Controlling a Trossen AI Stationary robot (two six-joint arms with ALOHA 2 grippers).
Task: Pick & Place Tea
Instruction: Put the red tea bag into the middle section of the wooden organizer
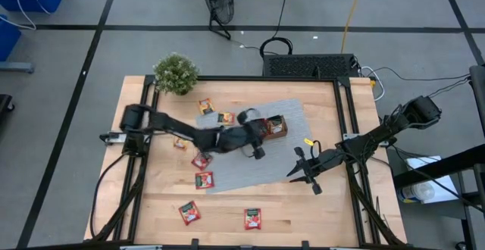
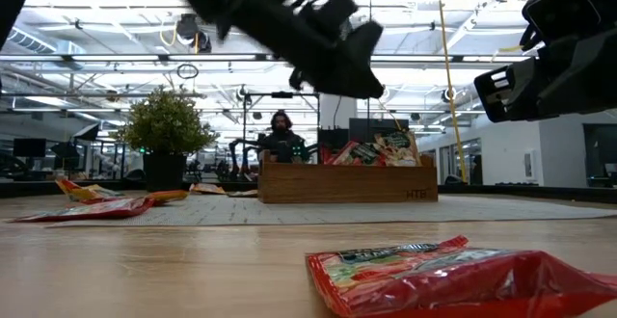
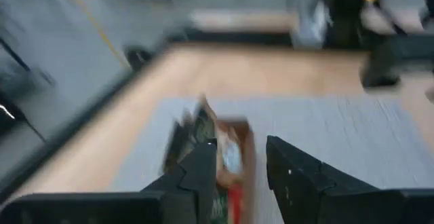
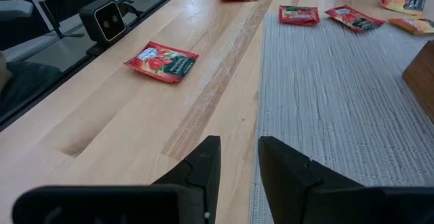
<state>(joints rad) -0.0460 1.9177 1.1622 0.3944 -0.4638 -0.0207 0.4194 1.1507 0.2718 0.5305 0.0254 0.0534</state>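
Lying just beyond left fingers (image 3: 207, 173): tea sachets (image 3: 227, 159).

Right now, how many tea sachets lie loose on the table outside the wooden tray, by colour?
Red sachets: 4
Orange-yellow sachets: 3
Total: 7

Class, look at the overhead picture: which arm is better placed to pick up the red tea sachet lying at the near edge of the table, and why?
Probably the right. Its claw hangs empty over the mat's near right corner, closer to that red sachet. The left claw is busy at the wooden tray, which already holds sachets.
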